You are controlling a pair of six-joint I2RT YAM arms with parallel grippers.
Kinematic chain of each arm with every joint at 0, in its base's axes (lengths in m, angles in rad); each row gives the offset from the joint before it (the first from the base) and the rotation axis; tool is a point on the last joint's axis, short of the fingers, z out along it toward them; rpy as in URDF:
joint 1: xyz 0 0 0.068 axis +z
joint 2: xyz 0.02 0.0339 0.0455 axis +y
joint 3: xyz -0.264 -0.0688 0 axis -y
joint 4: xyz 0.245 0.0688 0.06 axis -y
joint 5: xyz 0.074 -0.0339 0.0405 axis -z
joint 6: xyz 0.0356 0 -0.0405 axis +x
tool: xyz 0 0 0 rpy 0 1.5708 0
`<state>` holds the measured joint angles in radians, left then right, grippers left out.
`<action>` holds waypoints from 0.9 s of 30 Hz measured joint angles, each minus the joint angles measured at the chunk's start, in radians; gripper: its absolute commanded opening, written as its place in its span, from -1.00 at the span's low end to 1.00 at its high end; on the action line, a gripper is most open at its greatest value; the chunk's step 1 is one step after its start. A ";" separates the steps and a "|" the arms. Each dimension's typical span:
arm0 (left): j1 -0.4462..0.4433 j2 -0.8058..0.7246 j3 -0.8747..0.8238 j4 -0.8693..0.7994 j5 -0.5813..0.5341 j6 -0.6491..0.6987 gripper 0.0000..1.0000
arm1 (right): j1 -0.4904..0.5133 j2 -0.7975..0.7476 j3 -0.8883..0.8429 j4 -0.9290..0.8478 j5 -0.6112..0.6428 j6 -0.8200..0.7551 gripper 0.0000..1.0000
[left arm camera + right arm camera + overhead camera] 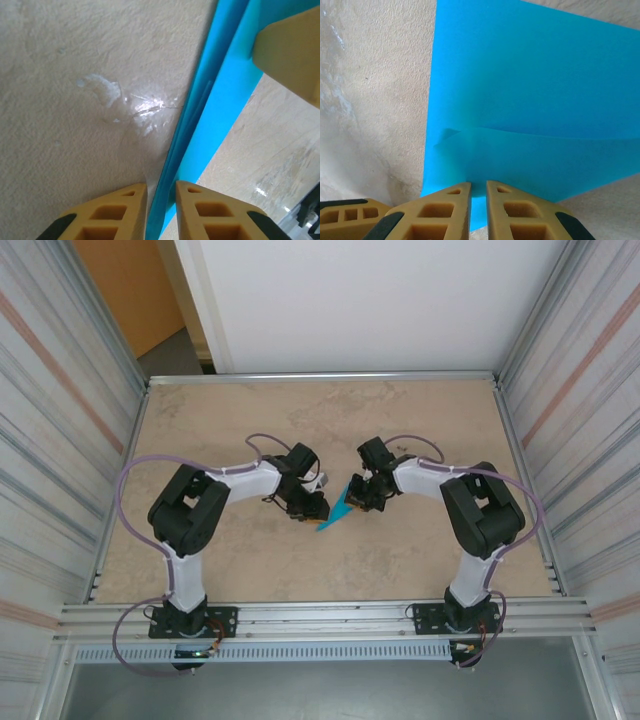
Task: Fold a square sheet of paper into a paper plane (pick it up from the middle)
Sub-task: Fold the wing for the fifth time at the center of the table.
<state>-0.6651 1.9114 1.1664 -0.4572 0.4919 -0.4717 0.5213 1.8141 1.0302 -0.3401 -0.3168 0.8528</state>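
1. The blue paper [337, 511] is at the middle of the table [420, 560], between the two claws. It is folded to a sharp tip that points toward the near edge, and the right wrist view shows a soft crease across it.
2. The left claw [161, 187] has the paper edge-on, its yellow fingers a little apart around the thin sheet.
3. The right claw [478, 185] pinches the paper's rim from the other side, fingers close together on it.
4. The two claws sit just beside each other.
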 measured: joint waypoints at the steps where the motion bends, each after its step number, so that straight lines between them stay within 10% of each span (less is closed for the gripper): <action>1: -0.004 -0.010 -0.003 0.002 -0.009 -0.002 -0.52 | 0.000 0.006 0.013 -0.016 0.001 -0.001 -0.68; 27: -0.016 -0.003 -0.062 0.237 0.118 -0.057 -0.83 | 0.000 0.077 0.126 -0.140 -0.020 -0.035 -0.75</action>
<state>-0.6811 1.9083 1.1042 -0.2207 0.6102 -0.5285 0.5209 1.8912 1.1564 -0.4805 -0.3367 0.8177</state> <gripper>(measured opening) 0.091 0.126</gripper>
